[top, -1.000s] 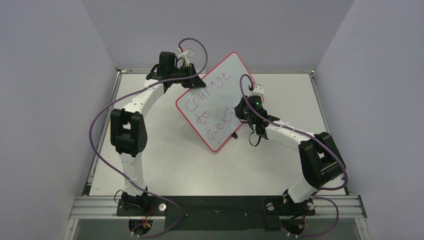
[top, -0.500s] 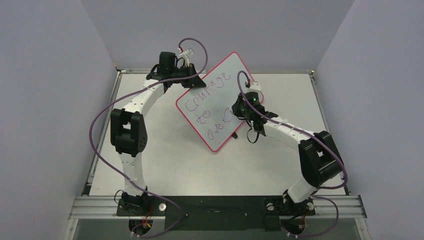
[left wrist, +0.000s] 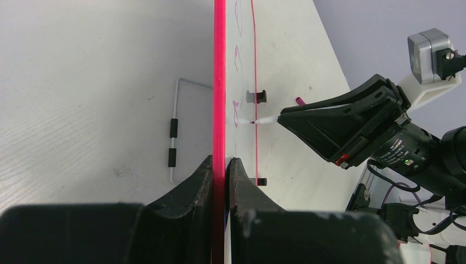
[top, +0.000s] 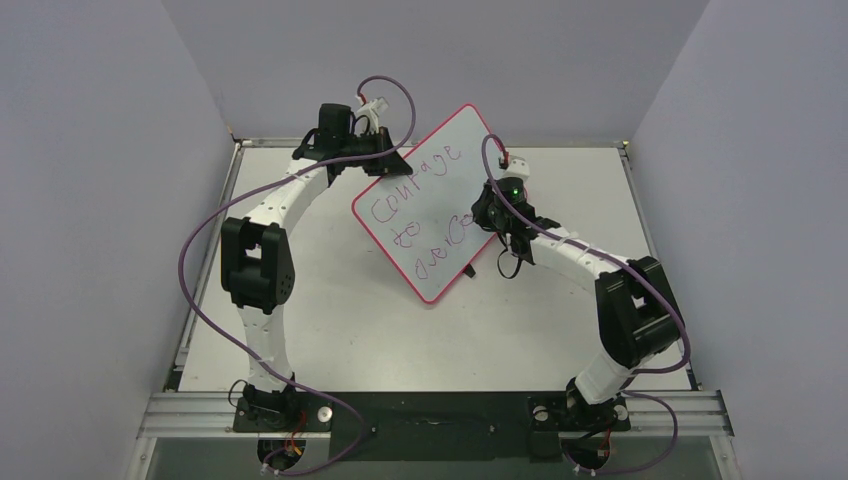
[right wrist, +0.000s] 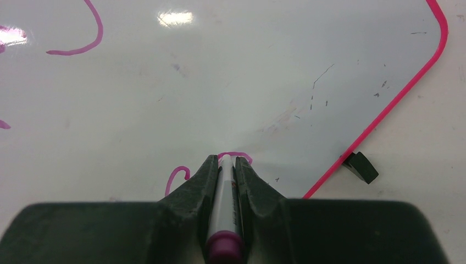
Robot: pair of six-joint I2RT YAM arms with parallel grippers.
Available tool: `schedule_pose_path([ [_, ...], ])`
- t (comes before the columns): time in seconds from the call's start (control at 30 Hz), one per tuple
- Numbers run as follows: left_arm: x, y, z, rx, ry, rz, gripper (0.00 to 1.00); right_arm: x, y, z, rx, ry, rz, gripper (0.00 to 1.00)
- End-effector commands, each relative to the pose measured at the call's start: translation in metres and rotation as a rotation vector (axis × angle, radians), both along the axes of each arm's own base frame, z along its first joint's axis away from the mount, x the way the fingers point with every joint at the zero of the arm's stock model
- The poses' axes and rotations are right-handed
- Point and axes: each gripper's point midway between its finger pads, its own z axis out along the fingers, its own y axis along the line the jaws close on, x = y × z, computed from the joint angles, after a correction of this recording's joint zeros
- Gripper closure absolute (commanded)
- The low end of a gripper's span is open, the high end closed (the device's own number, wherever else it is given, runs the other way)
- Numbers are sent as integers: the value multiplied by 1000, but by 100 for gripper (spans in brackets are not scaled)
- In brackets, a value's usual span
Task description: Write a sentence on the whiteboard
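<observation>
The whiteboard (top: 430, 205), white with a pink-red rim, stands tilted on the table. My left gripper (top: 392, 160) is shut on its upper left edge; the rim (left wrist: 220, 82) runs between the jaws in the left wrist view. The sentence (top: 425, 210) in purple-pink reads roughly "Courage to overco" in three lines. My right gripper (top: 487, 217) is shut on a white marker with a purple end (right wrist: 224, 203). The marker's tip (left wrist: 254, 121) touches the board at the end of the third line, over a fresh pink stroke (right wrist: 236, 156).
A black clip foot (right wrist: 361, 166) sits at the board's lower right edge. A thin white wire stand (left wrist: 175, 140) lies on the table behind the board. Grey walls close in the table on three sides.
My right gripper has shifted slightly up and right along the third line while writing, and the last word has grown by a letter. The left arm and the board have not moved.
</observation>
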Motion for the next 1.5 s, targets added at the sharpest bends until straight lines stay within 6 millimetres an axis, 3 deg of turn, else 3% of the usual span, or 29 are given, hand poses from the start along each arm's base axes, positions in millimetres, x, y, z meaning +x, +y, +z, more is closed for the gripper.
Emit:
schedule_pose_path([
  [0.0, -1, -1, 14, 46, -120, -27, 100, 2, 2, 21, 13, -47, 17, 100],
  [0.13, -1, -2, 14, 45, -120, -28, 100, -2, 1, 51, 36, -111, 24, 100],
  [0.37, -1, -2, 15, 46, -123, -29, 100, 12, -6, 61, 47, -131, 16, 100],
  [0.57, -1, -2, 14, 45, -120, -30, 100, 28, -7, 53, 65, -115, 16, 100],
  [0.87, 0, -3, 12, 46, -118, -30, 100, 34, -8, 20, 67, -59, 12, 100],
  [1.2, 0, 0, 13, 49, -119, -27, 100, 20, -17, -7, 60, -10, -5, 100],
  [1.47, -1, -1, 15, 46, -121, -28, 100, 6, -22, -18, 65, 8, -12, 100],
])
